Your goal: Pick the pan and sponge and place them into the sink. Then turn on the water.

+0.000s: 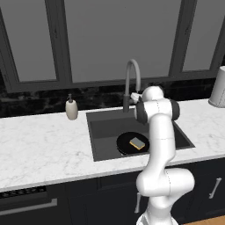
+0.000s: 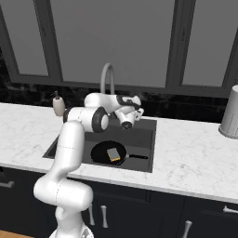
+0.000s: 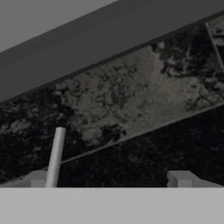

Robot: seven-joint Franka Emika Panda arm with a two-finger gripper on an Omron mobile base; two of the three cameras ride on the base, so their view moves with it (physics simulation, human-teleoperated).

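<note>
Since the pan (image 2: 108, 153) already lies in the sink (image 2: 142, 128) with the sponge (image 2: 113, 154) resting on it, the step in hand looks like turning on the water. The tool (image 2: 138, 111) is up by the faucet (image 2: 106, 76) at the far edge of the counter (image 2: 190, 153), spread wide and grasping nothing. Next it probably needs to reach the faucet's lever near the base and push it

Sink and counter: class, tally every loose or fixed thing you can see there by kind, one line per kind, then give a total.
Pan: 1, in the sink
Sponge: 1, lying in the pan
Faucet: 1, behind the sink
Soap bottle: 1, on the counter
Grey canister: 1, at the counter's far right
Total: 5
</note>
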